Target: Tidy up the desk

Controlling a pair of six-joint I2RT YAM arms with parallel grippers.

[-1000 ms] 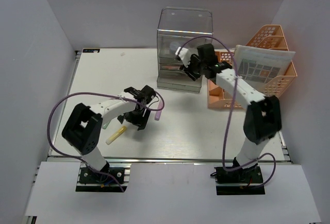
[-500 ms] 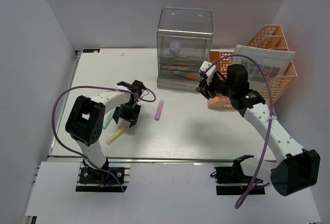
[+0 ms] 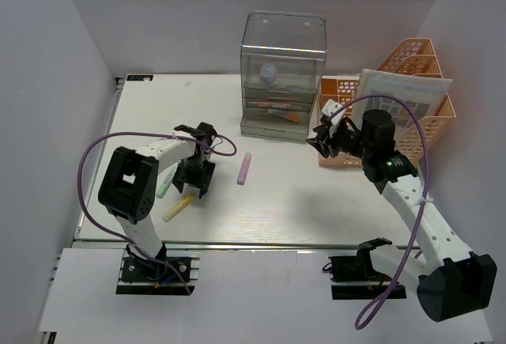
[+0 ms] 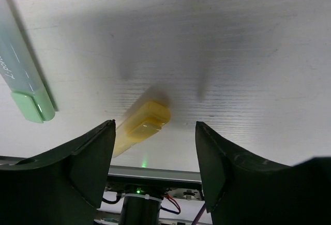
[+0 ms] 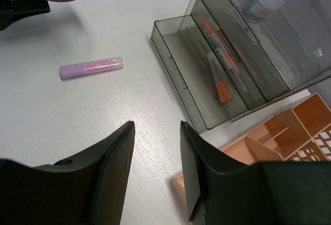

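The left arm [image 3: 162, 149] and right arm [image 3: 417, 216] share one build: white tubular links joined by chunky black joint housings, each rising from a black base block [image 3: 150, 269]. A thin purple cable [image 3: 83, 182] loops loosely along each. The fingers [image 4: 88, 158] are broad, matte black wedges. A small green light [image 4: 138, 190] glows under the left wrist.

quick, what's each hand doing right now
Left hand: open, poised over the yellow highlighter, not gripping it.
Right hand: open, nothing between the fingers.
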